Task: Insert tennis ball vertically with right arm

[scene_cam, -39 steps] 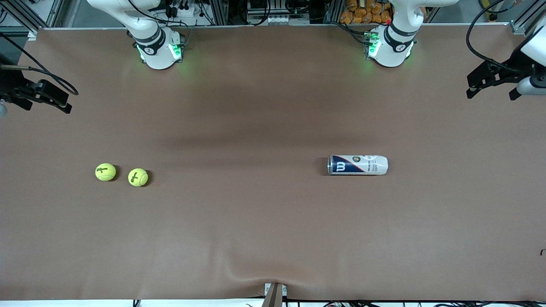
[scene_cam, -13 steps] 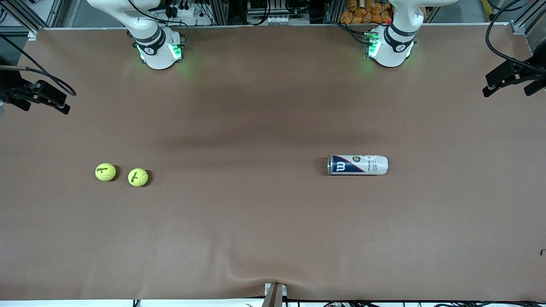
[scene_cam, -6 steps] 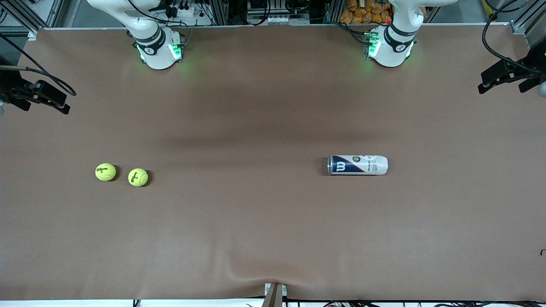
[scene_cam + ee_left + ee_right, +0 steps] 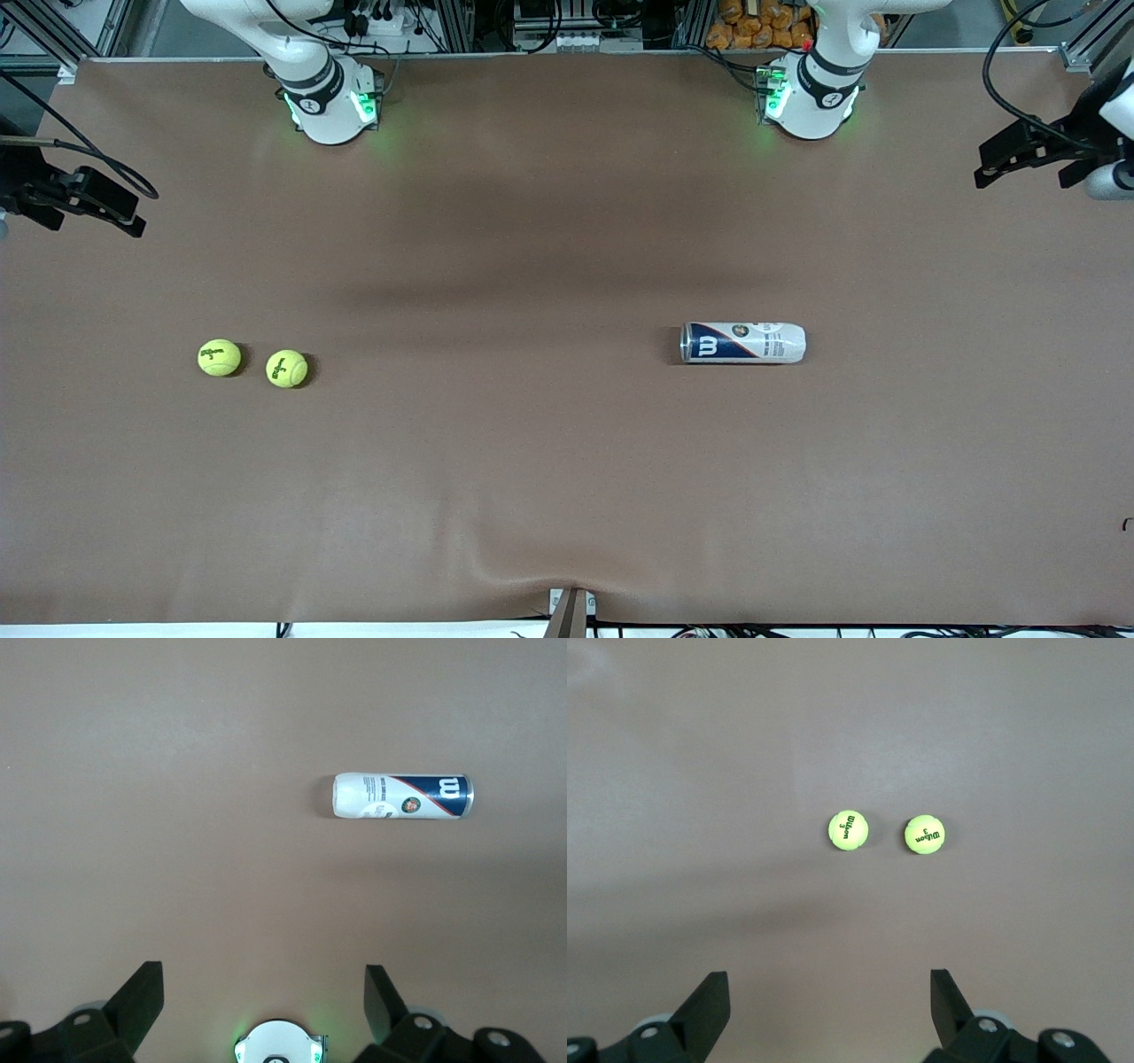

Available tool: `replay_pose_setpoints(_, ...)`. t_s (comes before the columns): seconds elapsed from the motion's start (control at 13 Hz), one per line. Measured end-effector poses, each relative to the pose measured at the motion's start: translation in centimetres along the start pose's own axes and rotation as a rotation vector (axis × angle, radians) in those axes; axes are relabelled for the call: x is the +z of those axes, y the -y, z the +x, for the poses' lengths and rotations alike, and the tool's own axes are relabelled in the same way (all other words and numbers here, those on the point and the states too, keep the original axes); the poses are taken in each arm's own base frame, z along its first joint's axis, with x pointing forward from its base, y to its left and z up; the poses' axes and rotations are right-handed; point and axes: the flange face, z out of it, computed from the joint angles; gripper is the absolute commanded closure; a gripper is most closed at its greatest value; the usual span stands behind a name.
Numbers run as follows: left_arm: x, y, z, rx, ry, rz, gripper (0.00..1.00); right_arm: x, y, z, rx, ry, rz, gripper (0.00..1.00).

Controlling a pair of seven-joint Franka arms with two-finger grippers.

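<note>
While it lies on its side on the brown table [image 4: 549, 461], the tennis ball can [image 4: 742, 343] has its long axis running along the table's length, its open metal-rimmed mouth pointing toward the right arm's end and its white closed end toward the left arm's end. It holds no ball that can be seen.

Two yellow-green tennis balls [image 4: 219, 357] [image 4: 287, 369] rest on the table, close together but apart, well away from the can toward the right arm's end. In the right wrist view they appear as two separate balls [image 4: 848, 830] [image 4: 924, 835] with dark lettering, lying on the table below and ahead of the gripper.

The right gripper [image 4: 106, 211] hangs in the air over the table's edge at the right arm's end, well apart from both balls. Its fingers [image 4: 709, 1005] are spread wide and hold nothing.

The left gripper [image 4: 1028, 164] hangs over the edge at the left arm's end, well apart from the can. Its fingers [image 4: 143, 1001] are also spread wide and empty, and the can [image 4: 403, 796] lies on the table ahead of them.
</note>
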Motion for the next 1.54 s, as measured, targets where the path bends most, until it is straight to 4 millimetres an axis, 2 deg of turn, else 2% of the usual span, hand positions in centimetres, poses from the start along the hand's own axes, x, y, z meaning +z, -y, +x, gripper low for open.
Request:
replay_pose_setpoints(0.31,2.1,-2.4,1.2,0.039,0.043,0.01,0.0,0.0,0.0,0.0,0.0,0.0,0.0,0.0)
replay_pose_setpoints(0.62,6.0,-4.3,3.5,0.08,0.116,0.031,0.0,0.0,0.0,0.0,0.0,0.001,0.0,0.0)
replay_pose_setpoints(1.0,12.9,-11.4,6.1,0.239,0.187,0.141,0.0,0.0,0.0,0.0,0.0,0.001,0.0,0.0)
replay_pose_setpoints(1.15,16.0,-13.1,6.7,0.34,0.194,0.15,0.0,0.0,0.0,0.0,0.0,0.001,0.0,0.0)
replay_pose_setpoints(1.54,21.1,-13.7,6.6,0.657,0.223,0.134,0.0,0.0,-0.1,0.0,0.002,0.001,0.0,0.0)
